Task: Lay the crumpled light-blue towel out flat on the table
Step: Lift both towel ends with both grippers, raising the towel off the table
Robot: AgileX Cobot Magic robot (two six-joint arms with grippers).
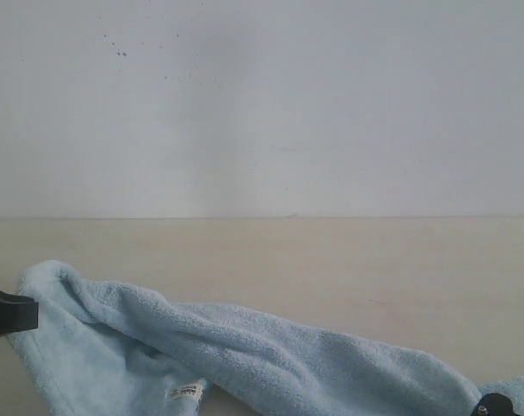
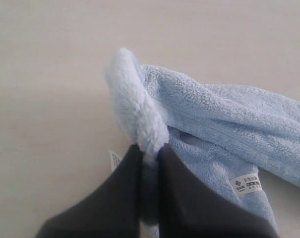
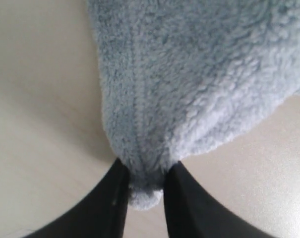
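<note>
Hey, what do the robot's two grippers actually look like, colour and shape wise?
The left gripper and the right gripper each show two plain matte black fingers, broad at the base and tapering to narrow tips. No clear markings, cables or differently coloured pads are visible. The arms behind them are out of view.

You were at what looked like a lab test bench: plain beige table (image 1: 331,260) against a speckled white-grey wall (image 1: 262,104).

Soft, even, rather dim light leaves the wall (image 1: 262,104) and table (image 1: 348,260) pale and low in contrast. The towel (image 1: 270,347) throws only a faint, diffuse shadow on the table beside it. All views are slightly grainy, and the dark fingers (image 3: 102,210) by the towel look blurred.
</note>
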